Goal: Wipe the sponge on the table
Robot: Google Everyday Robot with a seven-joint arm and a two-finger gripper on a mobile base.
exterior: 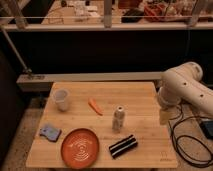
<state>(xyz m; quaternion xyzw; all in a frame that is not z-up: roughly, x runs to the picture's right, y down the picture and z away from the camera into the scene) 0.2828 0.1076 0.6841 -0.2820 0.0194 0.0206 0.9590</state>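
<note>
From the single camera view, one light wooden table (142, 97) fills the lower middle of the frame, and I count six things on it, one of each kind. The one sponge (50, 132), a small flat light-blue pad, lies flat near the table's left edge in the lower left, with nothing touching it. Just to its right, close to the near edge, sits one round orange plate (80, 147), and to the right of that lies one black-and-white striped block (122, 145), set at a slant. Further back on the left stands one pale cup (61, 99), upright. Right of the cup lies one short orange stick (95, 105), and near the table's middle stands one small pale bottle (118, 119), upright. At the right of the frame the one white arm (184, 90) bends downward, and its one gripper (165, 117) hangs at the table's right edge, well apart from the sponge. Its fingers are spread, with nothing between them. Dark cables (187, 147) loop on the floor at lower right.
</note>
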